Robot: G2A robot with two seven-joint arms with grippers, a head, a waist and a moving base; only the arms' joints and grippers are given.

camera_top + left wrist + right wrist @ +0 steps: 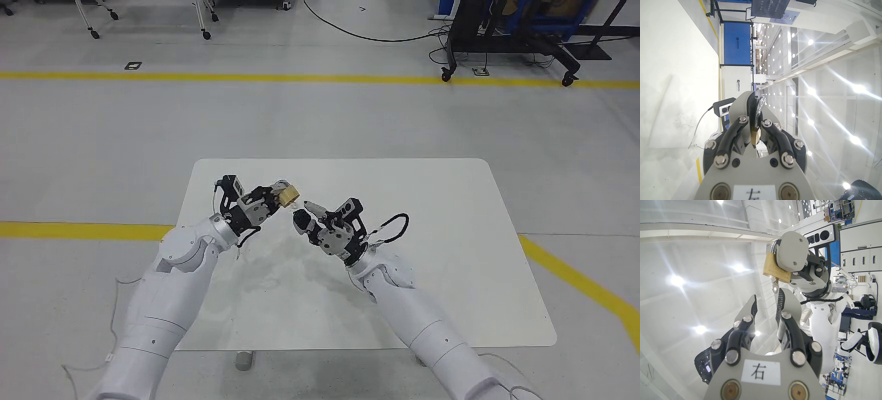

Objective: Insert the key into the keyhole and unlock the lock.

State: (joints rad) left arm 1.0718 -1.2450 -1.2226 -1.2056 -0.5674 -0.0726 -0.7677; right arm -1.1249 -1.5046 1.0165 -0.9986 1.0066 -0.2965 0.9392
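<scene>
Padlock (772,268) is clamped in the left claw (756,106) above the tabletop (450,250), keyhole offered across. The key (775,287) is seated, and the right claw (767,296) gapes just beside it, likely to turn it.

Two robot arms, the left arm (185,255) and the right arm (420,320), have smooth, rounded white shells with dark grey joints. The left tool (757,106) and the right tool (767,300) share one design: pale grey flat fingers (791,306) lined with black ribbed pads (779,306), black curved links (791,328) and round silver screws (815,345). Each grey base carries a white label (761,371) with one black character between two brass-coloured fittings (730,389). A black braided cable (829,299) crosses the left wrist.
</scene>
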